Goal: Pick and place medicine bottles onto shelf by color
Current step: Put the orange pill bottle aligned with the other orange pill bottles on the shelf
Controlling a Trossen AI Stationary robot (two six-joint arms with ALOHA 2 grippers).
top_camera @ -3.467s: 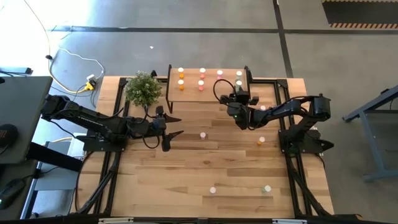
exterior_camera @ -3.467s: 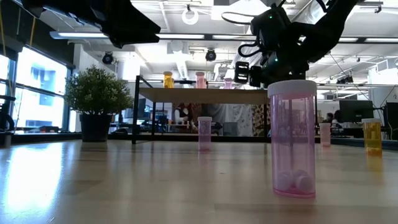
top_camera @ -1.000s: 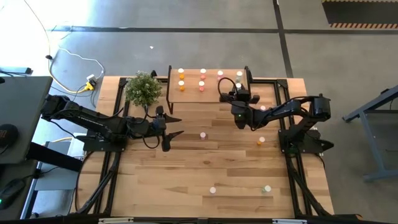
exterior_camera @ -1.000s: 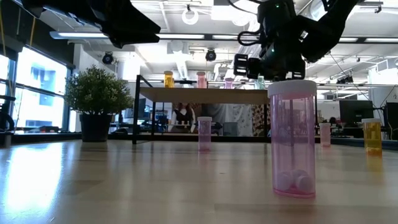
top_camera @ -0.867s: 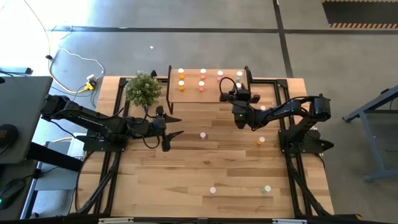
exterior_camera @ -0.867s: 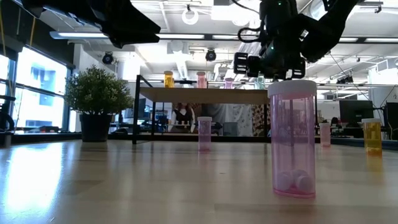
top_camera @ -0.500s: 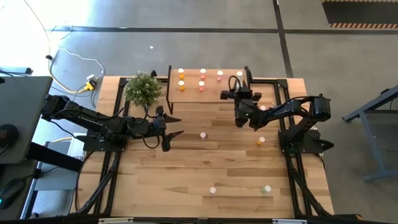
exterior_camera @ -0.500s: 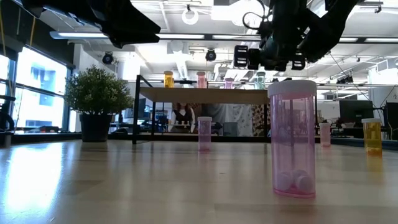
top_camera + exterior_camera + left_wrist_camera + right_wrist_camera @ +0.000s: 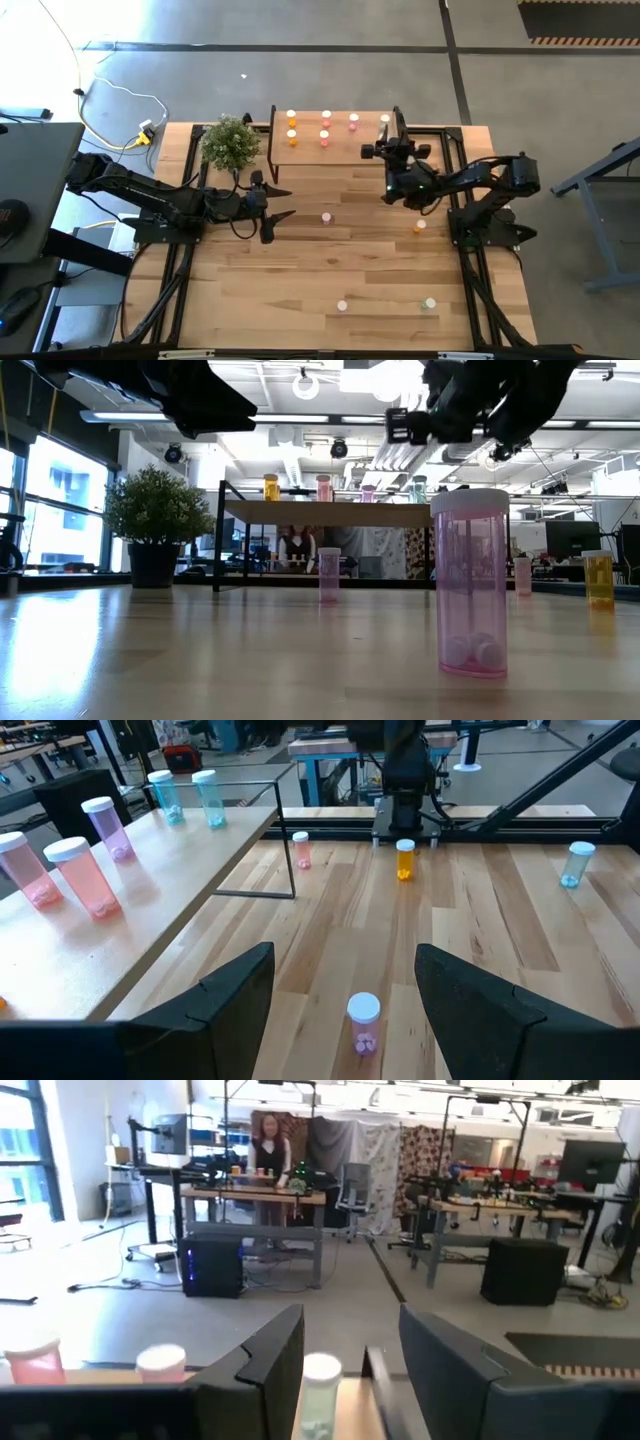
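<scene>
The shelf (image 9: 330, 128) stands at the table's far edge with several medicine bottles on it, orange (image 9: 291, 130), pink (image 9: 326, 130) and pale green (image 9: 320, 1385). More bottles stand upright on the tabletop: pink (image 9: 326, 216), orange (image 9: 420, 226), pink (image 9: 342, 305), green (image 9: 430, 302). My right gripper (image 9: 396, 135) hovers above the shelf's right end, level, open, holding nothing; the pale green bottle stands beyond its fingers. My left gripper (image 9: 285, 202) waits open at mid-left, the pink bottle (image 9: 364, 1020) ahead of it.
A potted plant (image 9: 230, 143) stands at the shelf's left end. The shelf's black frame (image 9: 375, 1380) rises close to my right gripper. A big pink bottle (image 9: 470, 580) stands near the table's front edge. Open wood lies across the table's middle.
My right gripper has risen from level with the shelf's bottles to well above the shelf top. It has also shifted toward the table's right and far edges, and its wrist has rolled. The bottles on the shelf have stayed in place.
</scene>
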